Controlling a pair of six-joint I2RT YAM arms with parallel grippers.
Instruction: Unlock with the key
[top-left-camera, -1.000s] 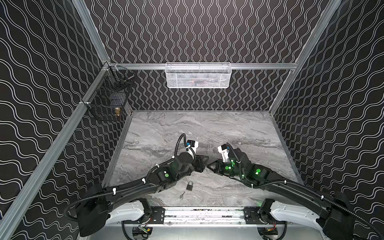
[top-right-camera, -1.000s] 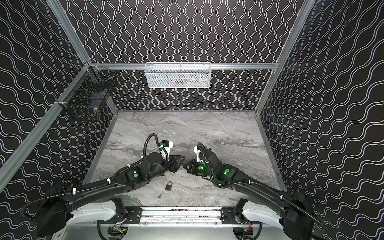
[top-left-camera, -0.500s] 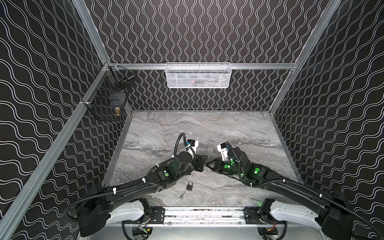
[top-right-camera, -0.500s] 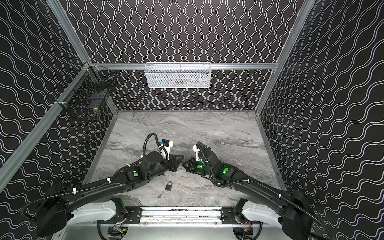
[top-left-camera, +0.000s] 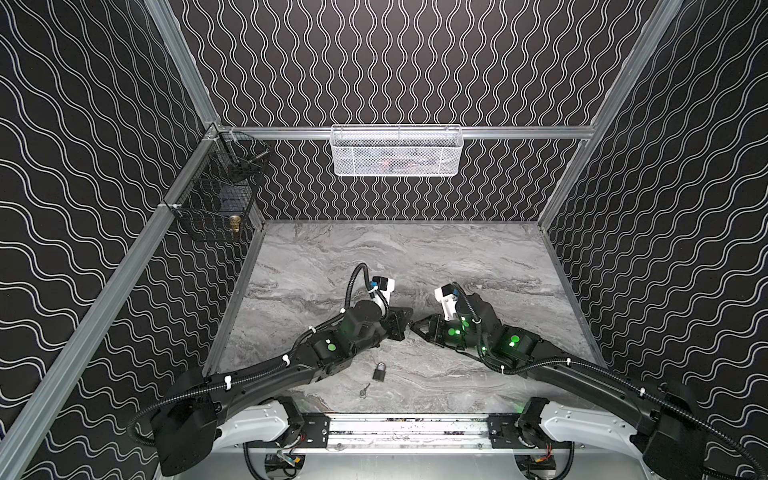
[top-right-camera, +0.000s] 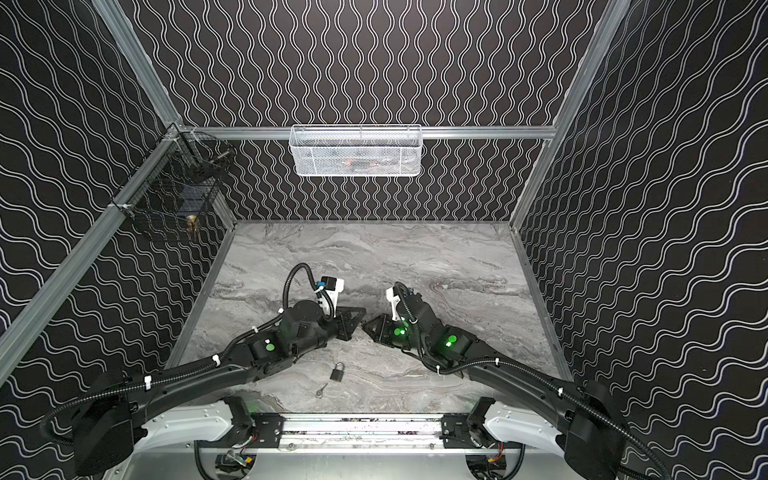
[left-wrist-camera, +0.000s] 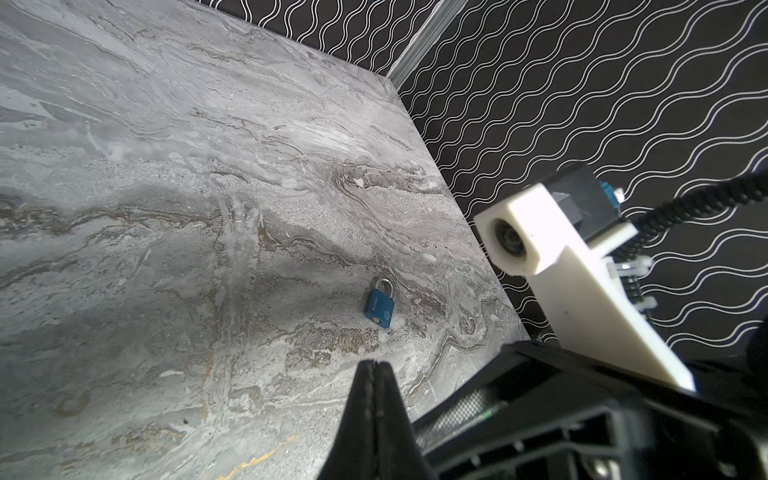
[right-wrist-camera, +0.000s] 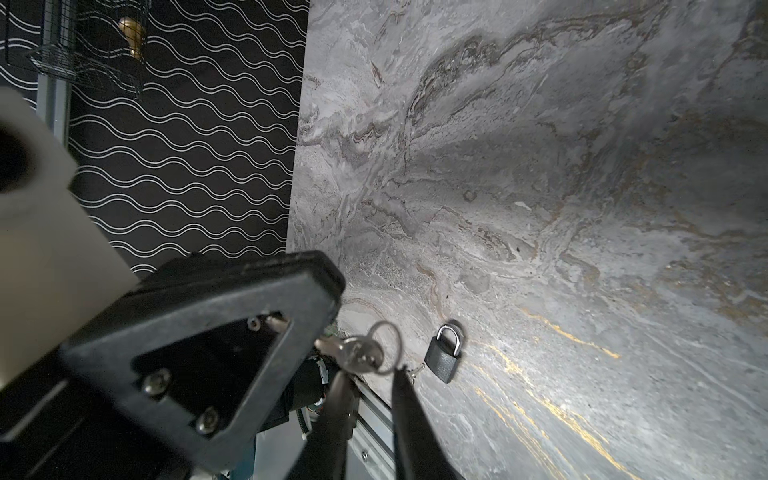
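Key (right-wrist-camera: 357, 353), in transfer mid-air; padlock (top-left-camera: 379, 371) lying on table (top-left-camera: 415, 257), looking locked.
I am seeing the left gripper (left-wrist-camera: 374, 370) pinched tight on the key's blade, and the right gripper (right-wrist-camera: 368, 372) standing parted around the key's head, gripping nothing. The padlock is lying flat near the front edge, shackle seated, a spare key (top-left-camera: 364, 390) just beside it. Pickup is looking done; inserting and turning are remaining.

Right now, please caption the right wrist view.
Left hand holds the ringed key; right hand open; padlock lying beyond.
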